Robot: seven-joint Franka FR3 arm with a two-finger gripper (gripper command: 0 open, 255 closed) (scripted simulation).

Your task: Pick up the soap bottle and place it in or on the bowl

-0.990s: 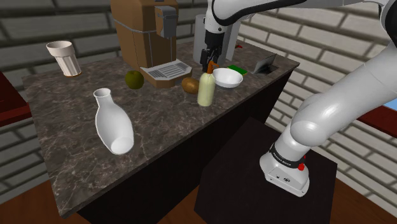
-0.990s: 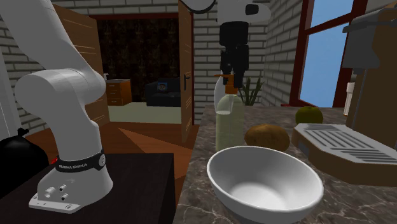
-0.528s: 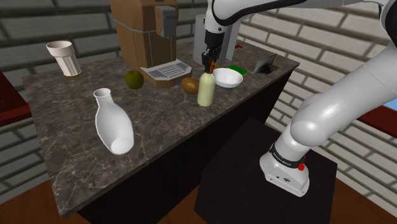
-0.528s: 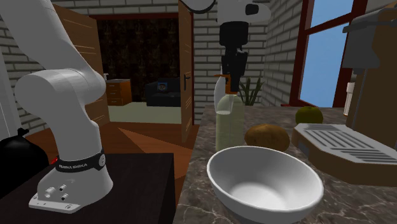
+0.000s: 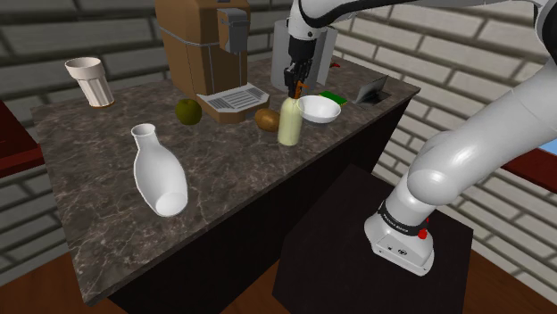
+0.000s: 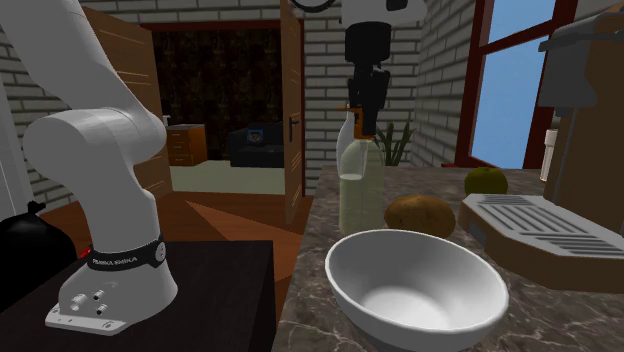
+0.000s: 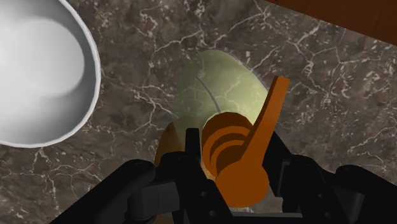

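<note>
The soap bottle [image 5: 288, 125] is pale yellow-green with an orange pump head and is held upright just above the dark marble counter [image 5: 107, 152]. My black gripper [image 5: 295, 87] comes down from above and is shut on the pump head. In the second exterior view the gripper [image 6: 362, 118] clasps the top of the bottle [image 6: 359, 190]. The wrist view has the fingers [image 7: 191, 167] pressed against the orange pump, with the bottle's body [image 7: 216, 86] below. The white bowl [image 5: 310, 114] sits just beside the bottle, toward the shoulder view's right; its rim [image 6: 345, 250] and wall [image 7: 38, 70] also show.
A brown fruit [image 5: 267, 119] touches or nearly touches the bottle, with a green fruit [image 5: 187, 111] beyond. A brown coffee machine [image 5: 201, 45] stands behind them. A white vase [image 5: 159, 174] and a white cup [image 5: 87, 80] stand further along the counter. The counter edge lies near the bowl.
The fingers have closed on the orange pump head. Since then the hand has risen a little, and the bottle has come up slightly with it.
</note>
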